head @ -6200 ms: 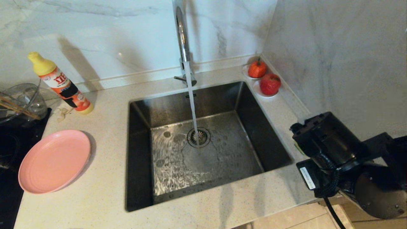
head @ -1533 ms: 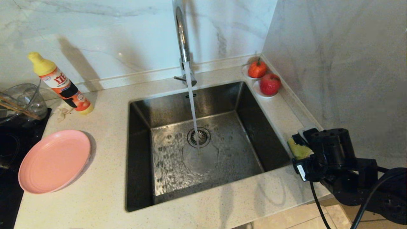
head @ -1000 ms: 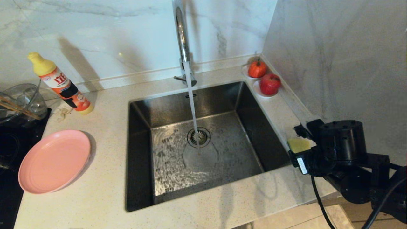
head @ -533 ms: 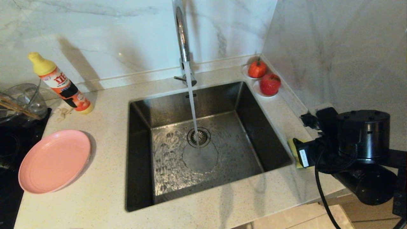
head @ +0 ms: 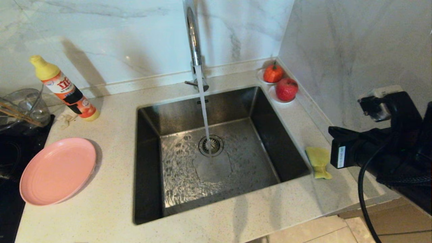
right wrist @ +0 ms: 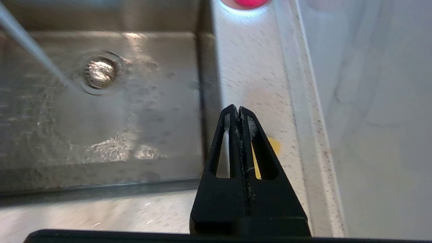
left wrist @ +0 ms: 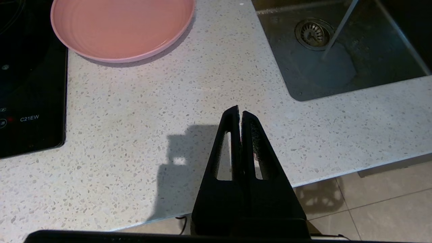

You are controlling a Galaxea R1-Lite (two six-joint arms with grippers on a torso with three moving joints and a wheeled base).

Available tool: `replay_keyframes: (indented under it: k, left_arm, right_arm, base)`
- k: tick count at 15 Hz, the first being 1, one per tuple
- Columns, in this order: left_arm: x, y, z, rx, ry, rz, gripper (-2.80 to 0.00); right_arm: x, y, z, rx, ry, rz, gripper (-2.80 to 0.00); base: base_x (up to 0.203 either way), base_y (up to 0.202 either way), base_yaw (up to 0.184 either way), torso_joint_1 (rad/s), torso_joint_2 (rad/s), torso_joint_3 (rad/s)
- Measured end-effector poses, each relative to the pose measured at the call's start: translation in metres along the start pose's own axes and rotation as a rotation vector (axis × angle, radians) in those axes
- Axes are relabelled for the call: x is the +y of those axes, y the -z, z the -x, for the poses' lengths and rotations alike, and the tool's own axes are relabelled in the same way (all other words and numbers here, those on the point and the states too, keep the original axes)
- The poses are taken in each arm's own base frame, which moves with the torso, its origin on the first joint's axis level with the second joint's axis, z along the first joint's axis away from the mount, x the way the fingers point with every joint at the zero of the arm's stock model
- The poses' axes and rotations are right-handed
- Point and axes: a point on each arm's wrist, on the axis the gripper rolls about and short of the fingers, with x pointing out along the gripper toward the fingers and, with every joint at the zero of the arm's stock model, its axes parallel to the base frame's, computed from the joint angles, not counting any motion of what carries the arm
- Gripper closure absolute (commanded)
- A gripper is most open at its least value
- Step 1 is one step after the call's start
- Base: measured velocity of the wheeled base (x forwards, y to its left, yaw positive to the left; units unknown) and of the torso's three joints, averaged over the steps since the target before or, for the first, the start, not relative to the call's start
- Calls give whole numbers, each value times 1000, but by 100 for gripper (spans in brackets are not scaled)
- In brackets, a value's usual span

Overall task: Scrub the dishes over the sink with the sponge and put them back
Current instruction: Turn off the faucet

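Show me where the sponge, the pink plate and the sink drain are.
sponge [head: 319, 161]: head view, middle of its yellow top face.
pink plate [head: 57, 170]: head view, centre of its flat well.
sink drain [head: 211, 145]: head view, on the round strainer.

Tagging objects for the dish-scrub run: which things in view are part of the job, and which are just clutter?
Job:
- pink plate, on the counter left of the sink
- chopsticks, in the glass bowl
- sponge, on the counter right of the sink
- sink, faucet running

Lying about:
- detergent bottle
- glass bowl
- two red fruits
- black cooktop
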Motion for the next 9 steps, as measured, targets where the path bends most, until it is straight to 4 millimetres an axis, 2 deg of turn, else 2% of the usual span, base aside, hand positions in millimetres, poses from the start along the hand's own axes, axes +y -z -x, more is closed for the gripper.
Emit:
replay_keyframes:
  k: [4, 9]
  left_arm:
    - [0, 0, 0, 0, 0, 0, 0]
    - [0, 0, 0, 0, 0, 0, 0]
  right_arm:
    - [-10, -7, 32, -72, -106, 23, 0]
    - [-28, 4, 66, -158, -250, 76, 0]
  base:
    - [0, 0, 0, 0, 0, 0]
    - [0, 0, 0, 0, 0, 0]
